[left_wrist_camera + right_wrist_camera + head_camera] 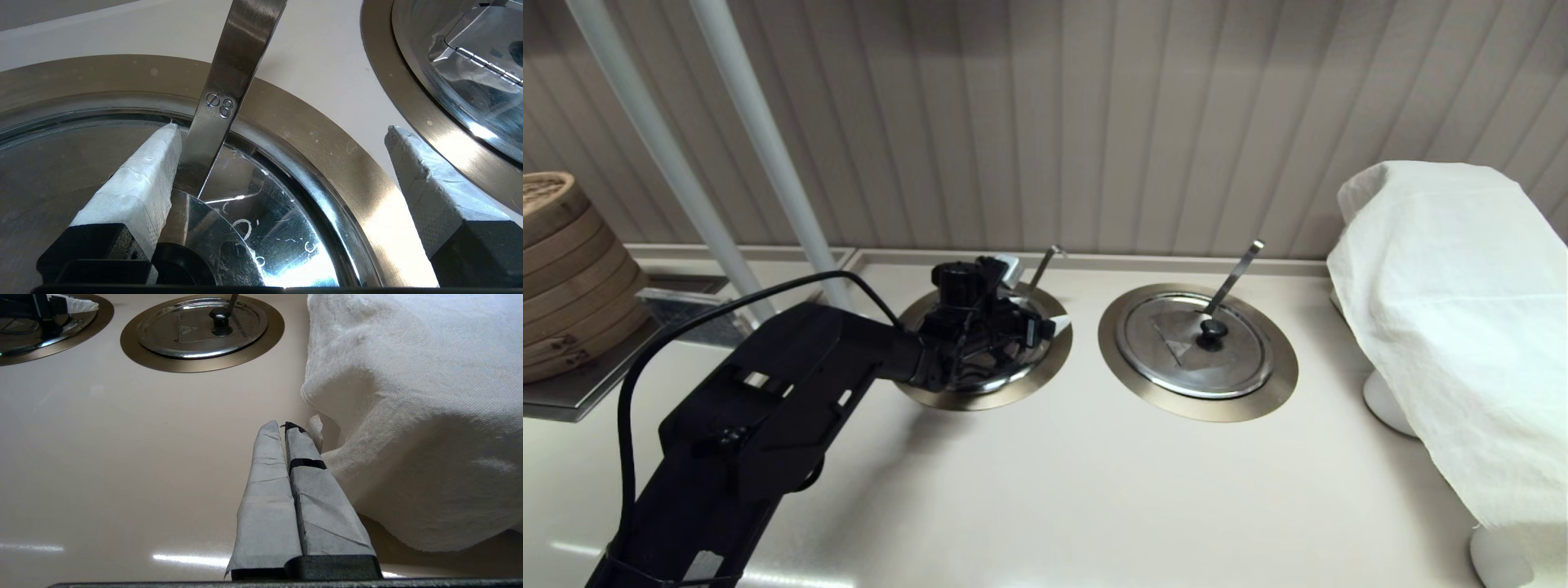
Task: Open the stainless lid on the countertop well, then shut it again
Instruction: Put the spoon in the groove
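Note:
The stainless lid (984,377) lies in the left countertop well, ringed by a bronze-grey flange (1013,398). Its hook-tipped ladle handle (1043,269) sticks up at the back. My left gripper (1029,298) hovers low over the lid, open. In the left wrist view the gripper (282,128) has one taped finger (139,183) right beside the ladle handle (229,81) and the other (425,183) out over the flange (327,147). The black knob (175,265) sits at the base of the first finger, not clamped. My right gripper (282,426) is parked, shut, beside the white cloth.
The twin lid (1196,343) with the straight handle sits in the right well. A white cloth-covered object (1454,327) fills the right side. Bamboo steamers (564,269) stand on a tray at far left. Two white poles (760,155) rise behind the left arm.

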Controlling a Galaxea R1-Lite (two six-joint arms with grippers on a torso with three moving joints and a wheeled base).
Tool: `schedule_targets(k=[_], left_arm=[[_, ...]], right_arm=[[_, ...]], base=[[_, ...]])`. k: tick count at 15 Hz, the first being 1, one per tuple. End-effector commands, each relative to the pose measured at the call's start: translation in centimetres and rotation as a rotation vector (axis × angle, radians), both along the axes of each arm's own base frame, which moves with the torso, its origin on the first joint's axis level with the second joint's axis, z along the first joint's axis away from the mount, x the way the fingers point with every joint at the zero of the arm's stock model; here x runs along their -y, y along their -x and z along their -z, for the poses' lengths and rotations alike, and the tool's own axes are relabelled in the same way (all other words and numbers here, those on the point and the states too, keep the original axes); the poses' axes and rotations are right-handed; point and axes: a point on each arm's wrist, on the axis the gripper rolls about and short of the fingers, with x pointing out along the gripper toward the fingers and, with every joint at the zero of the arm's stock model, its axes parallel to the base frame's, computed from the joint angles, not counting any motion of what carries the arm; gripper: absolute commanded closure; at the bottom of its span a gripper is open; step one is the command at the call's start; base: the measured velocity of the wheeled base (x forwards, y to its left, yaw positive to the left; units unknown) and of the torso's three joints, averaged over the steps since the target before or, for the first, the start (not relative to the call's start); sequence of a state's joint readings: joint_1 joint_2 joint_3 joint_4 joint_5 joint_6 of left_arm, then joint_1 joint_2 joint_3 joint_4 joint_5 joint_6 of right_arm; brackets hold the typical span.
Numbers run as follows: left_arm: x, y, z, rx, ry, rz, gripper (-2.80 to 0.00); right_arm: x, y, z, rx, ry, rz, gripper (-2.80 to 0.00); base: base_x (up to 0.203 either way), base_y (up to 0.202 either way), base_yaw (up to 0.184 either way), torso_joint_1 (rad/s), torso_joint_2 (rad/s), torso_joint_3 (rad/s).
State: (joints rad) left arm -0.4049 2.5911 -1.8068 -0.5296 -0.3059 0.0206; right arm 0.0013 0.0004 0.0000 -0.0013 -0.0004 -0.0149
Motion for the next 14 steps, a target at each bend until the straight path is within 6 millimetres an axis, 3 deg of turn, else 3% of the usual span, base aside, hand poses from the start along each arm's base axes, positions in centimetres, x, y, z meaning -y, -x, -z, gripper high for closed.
schedule_targets(k=[1, 4, 7, 11, 14], left_arm=[[0.0, -0.1, 0.2, 0.0, 0.002, -0.003, -2.8], [-0.1, -0.7, -0.8, 0.048, 0.011, -0.044, -2.8], [-0.5, -1.9, -1.7, 0.109, 0.01, -0.193, -2.8], [-2.5, -2.4, -3.0, 0.129, 0.016, -0.226, -2.8], [-2.6, -2.0, -2.8, 0.108, 0.006, -0.22, -2.8]], right_arm=[[0.0, 0.0, 0.0, -0.001, 0.0, -0.001, 0.0], [0.0, 0.0, 0.0, -0.001, 0.0, -0.001, 0.0], [0.0, 0.0, 0.0, -0.001, 0.0, -0.002, 0.0], [0.0, 0.0, 0.0, -0.001, 0.0, -0.001, 0.0], [0.0, 0.0, 0.0, 0.0, 0.0, -0.001, 0.0]], base=[[0.0, 0.0, 0.0, 0.0, 0.0, 0.0], [0.0, 0.0, 0.0, 0.0, 0.0, 0.0], [0.0, 0.0, 0.0, 0.0, 0.0, 0.0], [0.0, 0.0, 0.0, 0.0, 0.0, 0.0], [0.0, 0.0, 0.0, 0.0, 0.0, 0.0]])
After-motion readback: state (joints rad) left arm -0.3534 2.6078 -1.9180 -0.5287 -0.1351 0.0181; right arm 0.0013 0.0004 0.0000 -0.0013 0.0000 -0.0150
